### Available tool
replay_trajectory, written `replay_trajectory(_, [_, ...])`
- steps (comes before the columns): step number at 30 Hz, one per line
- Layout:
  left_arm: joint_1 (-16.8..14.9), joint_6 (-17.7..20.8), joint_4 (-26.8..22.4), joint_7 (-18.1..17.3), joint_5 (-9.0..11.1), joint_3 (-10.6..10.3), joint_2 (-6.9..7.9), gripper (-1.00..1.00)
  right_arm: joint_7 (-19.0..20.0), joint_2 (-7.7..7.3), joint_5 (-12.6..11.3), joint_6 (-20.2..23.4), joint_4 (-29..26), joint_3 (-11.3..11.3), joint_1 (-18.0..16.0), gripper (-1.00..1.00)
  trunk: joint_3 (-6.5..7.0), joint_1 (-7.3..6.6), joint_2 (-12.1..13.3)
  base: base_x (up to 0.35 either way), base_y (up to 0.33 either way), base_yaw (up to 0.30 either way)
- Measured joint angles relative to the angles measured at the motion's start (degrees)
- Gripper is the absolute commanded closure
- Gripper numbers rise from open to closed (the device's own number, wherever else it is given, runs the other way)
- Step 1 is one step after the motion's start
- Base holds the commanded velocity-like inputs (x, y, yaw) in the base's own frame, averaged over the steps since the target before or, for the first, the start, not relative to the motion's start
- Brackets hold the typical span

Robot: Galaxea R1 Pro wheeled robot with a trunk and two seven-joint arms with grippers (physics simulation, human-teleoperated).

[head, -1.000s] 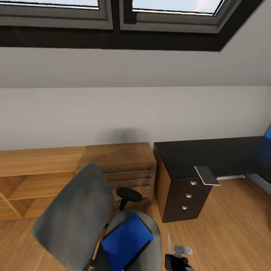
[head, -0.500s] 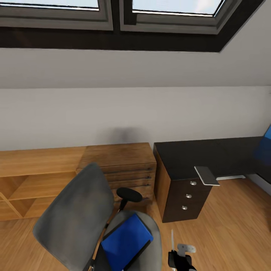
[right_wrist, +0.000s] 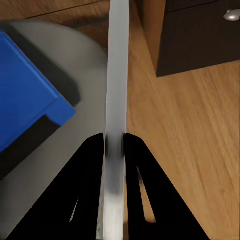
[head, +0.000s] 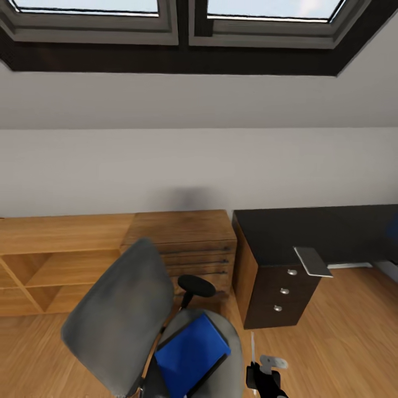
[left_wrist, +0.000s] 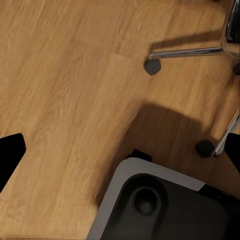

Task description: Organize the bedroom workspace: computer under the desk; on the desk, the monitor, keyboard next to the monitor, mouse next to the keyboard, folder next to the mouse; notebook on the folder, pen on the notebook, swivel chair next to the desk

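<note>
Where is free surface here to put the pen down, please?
The desk top is bare between its wall edge and the grey slab at its front. The wooden dresser top is bare too. The swivel chair seat is crowded: the folder covers most of it.

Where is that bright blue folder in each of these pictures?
Head view: the folder lies on the swivel chair seat, low centre.
Left wrist view: not in it.
Right wrist view: the folder is at the left edge.
Shared landmark: the grey seat beneath it.
</note>
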Motion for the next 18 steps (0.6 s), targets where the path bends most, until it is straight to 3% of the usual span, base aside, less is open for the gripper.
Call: replay_trajectory(18, [0.0, 0.1, 0.0, -0.1, -0.1, -0.2, 0.01, -1.0, 0.0, 0.0, 0.1, -0.4, 0.7, 0.0, 0.0, 1.0, -0.57, 0.0, 0.0, -0.001, -0.001, 0.24])
